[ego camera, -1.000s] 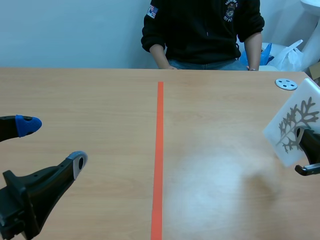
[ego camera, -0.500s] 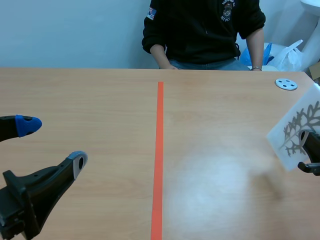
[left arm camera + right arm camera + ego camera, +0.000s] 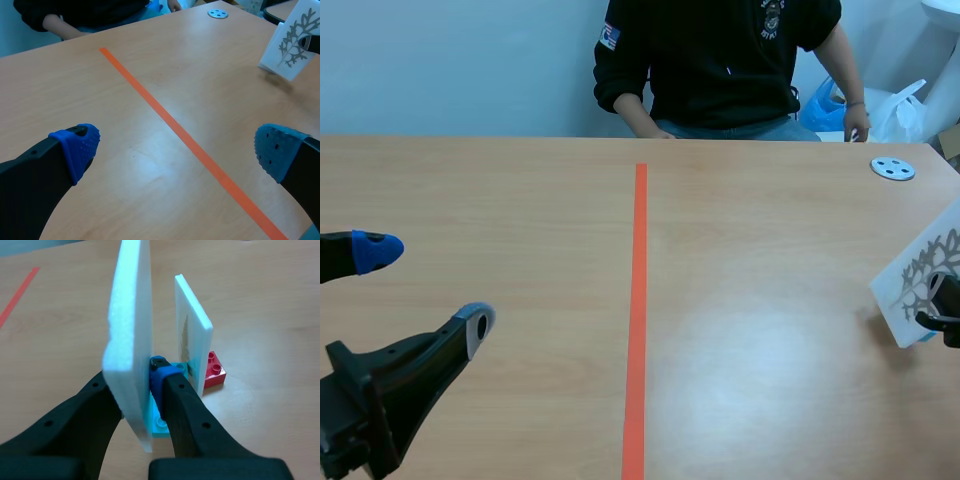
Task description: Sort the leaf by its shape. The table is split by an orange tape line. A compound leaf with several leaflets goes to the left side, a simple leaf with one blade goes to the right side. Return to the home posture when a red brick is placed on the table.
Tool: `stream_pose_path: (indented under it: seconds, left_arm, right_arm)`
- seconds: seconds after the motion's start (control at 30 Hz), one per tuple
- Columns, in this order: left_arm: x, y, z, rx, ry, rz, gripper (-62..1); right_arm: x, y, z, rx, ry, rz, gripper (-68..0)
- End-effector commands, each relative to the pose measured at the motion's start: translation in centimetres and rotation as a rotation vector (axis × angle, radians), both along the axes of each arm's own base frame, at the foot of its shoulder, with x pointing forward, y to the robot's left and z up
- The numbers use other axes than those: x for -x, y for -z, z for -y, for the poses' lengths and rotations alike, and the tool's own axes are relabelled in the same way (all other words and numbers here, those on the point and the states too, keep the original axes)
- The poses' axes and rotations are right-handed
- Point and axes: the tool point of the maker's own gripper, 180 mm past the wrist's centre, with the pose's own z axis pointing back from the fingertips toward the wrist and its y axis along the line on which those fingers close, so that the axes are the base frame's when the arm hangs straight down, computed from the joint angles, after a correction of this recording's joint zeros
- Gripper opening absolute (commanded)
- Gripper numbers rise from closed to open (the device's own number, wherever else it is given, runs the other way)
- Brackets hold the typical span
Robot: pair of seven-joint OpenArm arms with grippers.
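Right gripper [image 3: 134, 376]: jaws clamped on the lower part of a white foam leaf card [image 3: 131, 325], one finger on each face. From the wrist the card is edge-on and stands tall, its long axis roughly 12 to 6, tipped a little. A cyan base [image 3: 161, 424] shows at its foot between the fingers. Can't tell whether that foot touches the table [image 3: 520, 200].

Left gripper [image 3: 175, 147]: jaws wide apart, nothing between them, low at about 8 o'clock on the table.

The card sits at 3 o'clock, far right in the scene view, well clear of the orange tape line [image 3: 638, 300], which runs 12 to 6. From the left gripper it lies at about 1 o'clock, well apart and across the line. The right arm is the nearer one and already holds it.

Leaf print [image 3: 292, 37]: many-branched, several leaflets by the look. My read is compound, so it belongs toward 9 o'clock, across the line.

The scene and left wrist views show the printed face. Only the right wrist view shows a second card [image 3: 192, 335] standing just beyond the held one, and a red brick [image 3: 214, 371] at its foot. If that brick is the signal, home posture is due instead. Can't settle that from here.

Person [image 3: 720, 60] seated at 12 o'clock.
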Motion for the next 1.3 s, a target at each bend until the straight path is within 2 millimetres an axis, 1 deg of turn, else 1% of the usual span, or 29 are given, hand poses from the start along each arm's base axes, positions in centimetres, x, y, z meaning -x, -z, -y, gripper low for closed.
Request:
stream_pose_path:
  seconds: [0.0,0.17,0.3,0.43,0.93,1.1,1.2,1.27]
  left_arm:
    - [-0.2,-0.8,0.2,0.018,0.001,0.026,1.4]
    - [-0.2,-0.8,0.2,0.019,0.001,0.027,1.4]
    - [-0.2,-0.8,0.2,0.019,0.001,0.027,1.4]
    - [-0.2,-0.8,0.2,0.019,0.001,0.027,1.4]
    - [-0.2,-0.8,0.2,0.019,0.001,0.027,1.4]
    - [-0.2,-0.8,0.2,0.019,0.0,0.028,1.4]
    - [-0.3,-1.0,0.2,0.02,-0.001,0.036,1.4]
    - [-0.4,-1.0,0.1,0.02,-0.003,0.036,1.4]
  right_arm:
    - [-0.6,-1.2,0.2,0.005,0.0,0.041,-66.0]
    - [-0.3,-0.5,0.2,-0.007,0.024,0.029,-66.0]
    - [-0.2,-0.2,-0.3,-0.026,0.031,0.028,-66.0]
    - [-0.2,-0.1,-0.4,-0.03,0.032,0.026,-62.0]
    - [-0.2,0.0,-0.5,-0.018,0.025,0.021,-61.5]
    - [-0.2,0.0,-0.5,-0.018,0.025,0.021,-48.1]
    - [-0.2,0.0,-0.5,-0.018,0.025,0.021,-37.0]
    - [-0.2,0.0,-0.5,-0.018,0.025,0.022,-32.9]
